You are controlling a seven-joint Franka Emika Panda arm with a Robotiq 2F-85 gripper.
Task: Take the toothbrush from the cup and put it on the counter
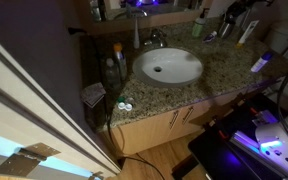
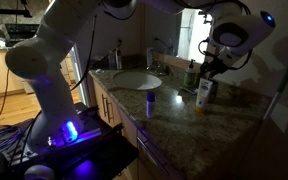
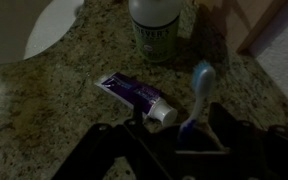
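Note:
In the wrist view my gripper (image 3: 180, 124) is closing on the toothbrush (image 3: 199, 82). Its pale blue-and-white head sticks out past the dark fingers, just above the speckled granite counter (image 3: 54, 110). A purple toothpaste tube (image 3: 134, 96) with a white cap lies on the counter directly left of the brush. A white bottle (image 3: 156, 28) stands beyond it. In both exterior views the gripper (image 2: 213, 66) (image 1: 228, 27) hangs low over the back of the counter beside the white bottle (image 2: 205, 94). I cannot make out the cup for certain.
The white oval basin (image 1: 169, 66) and faucet (image 1: 150, 40) sit mid-counter. A soap bottle (image 1: 116, 62) and small items (image 1: 124, 105) stand near one end. A dark bottle (image 2: 192, 73) stands by the wall. A blue-topped item (image 2: 150, 103) sits near the front edge. Light wooden cabinets (image 1: 174, 120) are below.

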